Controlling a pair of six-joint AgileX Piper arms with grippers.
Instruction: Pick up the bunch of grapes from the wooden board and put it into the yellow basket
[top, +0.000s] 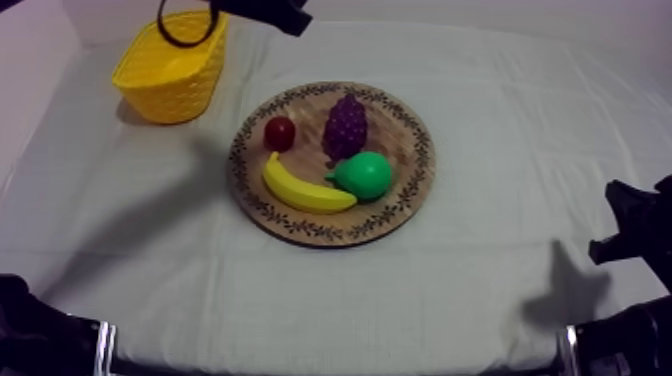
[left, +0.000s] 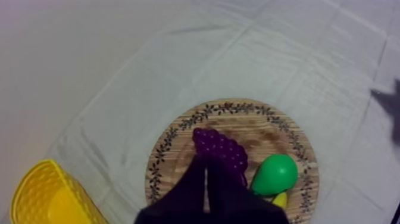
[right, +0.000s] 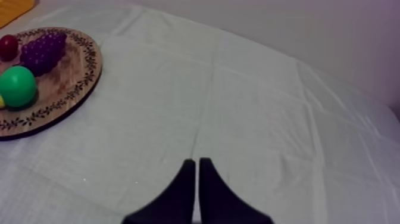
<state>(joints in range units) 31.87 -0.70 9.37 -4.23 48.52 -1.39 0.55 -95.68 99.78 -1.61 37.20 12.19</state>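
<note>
The purple bunch of grapes (top: 345, 125) lies on the round wooden board (top: 410, 190), between a small red fruit (top: 279, 133) and a green pear (top: 365, 175). The yellow basket (top: 170, 70) stands at the far left of the table. My left arm (top: 262, 12) reaches in over the table's far edge beside the basket. In the left wrist view my left gripper (left: 205, 173) hangs high above the grapes (left: 220, 149), fingers together, holding nothing. My right gripper (right: 196, 162) is shut on nothing over bare cloth, well away from the board (right: 71, 83).
A yellow banana (top: 305, 190) lies along the board's near side, touching the pear. The right arm (top: 630, 225) sits low at the table's right edge. Bare cloth spreads to the right of the board and in front of it.
</note>
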